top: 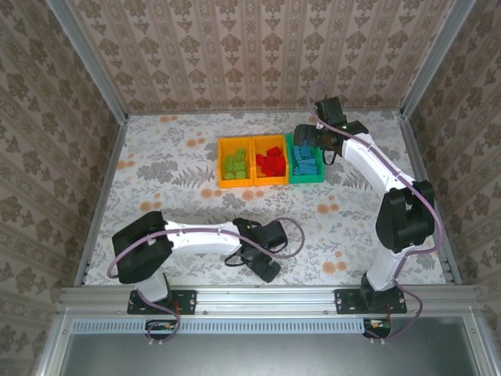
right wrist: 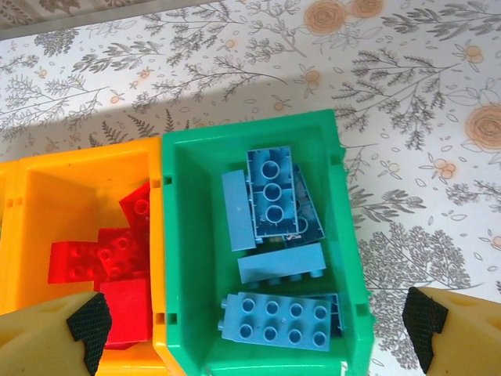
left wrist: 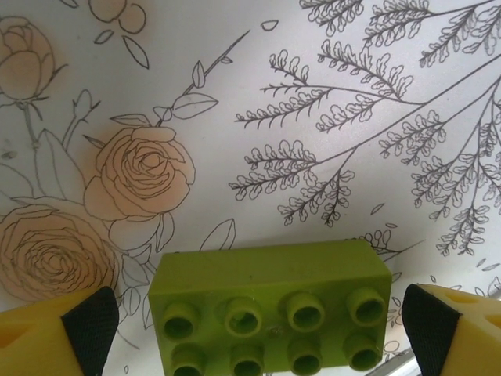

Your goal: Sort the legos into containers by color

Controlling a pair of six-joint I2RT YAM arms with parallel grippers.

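A lime lego lies on the flowered bench between my left pincer's spread fingers, touching neither. My right pincer hangs spread above the green bin of blue legos. Red legos lie in the middle orange bin touching it, and green legos in the outer orange bin. Patterned wallpaper walls enclose the bench.

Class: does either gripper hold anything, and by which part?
Nothing held. Left gripper stands open around a lime brick, gaps both sides; right gripper open over the green bin.
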